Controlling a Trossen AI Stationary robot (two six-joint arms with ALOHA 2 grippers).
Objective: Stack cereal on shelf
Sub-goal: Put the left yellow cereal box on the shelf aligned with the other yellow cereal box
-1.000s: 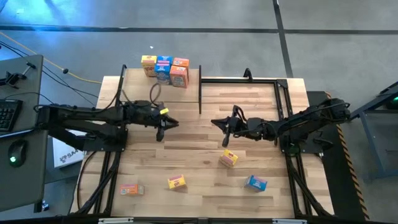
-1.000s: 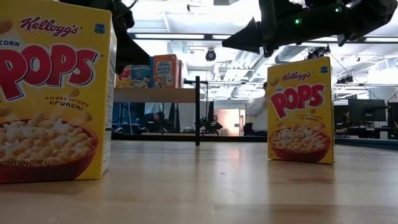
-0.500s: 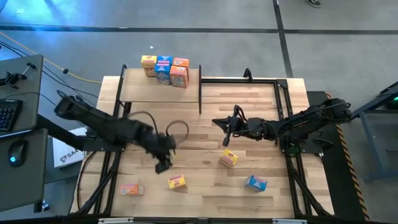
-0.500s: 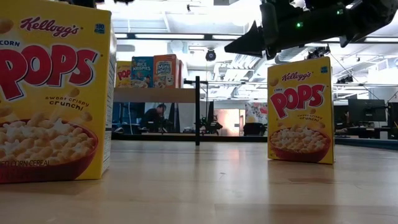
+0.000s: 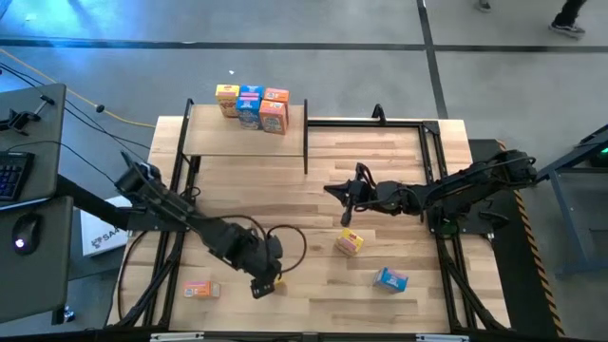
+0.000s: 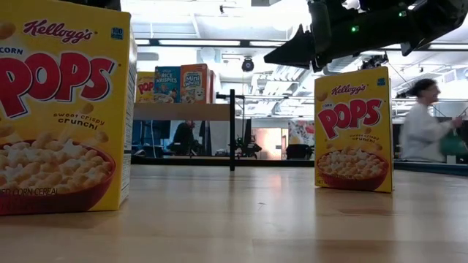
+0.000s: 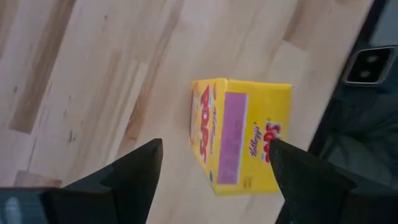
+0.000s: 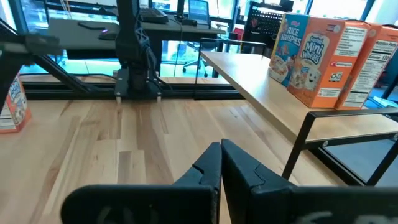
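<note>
A yellow cereal box [image 7: 242, 143] stands on the table near its front edge [image 5: 272, 277]. My left gripper [image 7: 214, 165] hangs open above it, one finger on either side, not touching. My right gripper [image 5: 347, 201] hovers shut over mid-table, holding nothing. The shelf [image 5: 247, 138] stands at the far left on black posts, with five cereal boxes [image 5: 252, 104] upright at its far edge. A second yellow box [image 5: 349, 243], a blue box [image 5: 390, 278] and an orange box [image 5: 197, 289] rest on the tabletop.
The shelf's black post [image 5: 305, 152] stands between the shelf and the right arm. A black frame [image 5: 427, 142] runs along the table's far right. A person [image 6: 424, 131] walks past in the room behind. Bare wood lies between shelf and loose boxes.
My left gripper has swung from mid-table beside the shelf toward the near edge and come down over the yellow box. A person has walked into the room behind the table.
</note>
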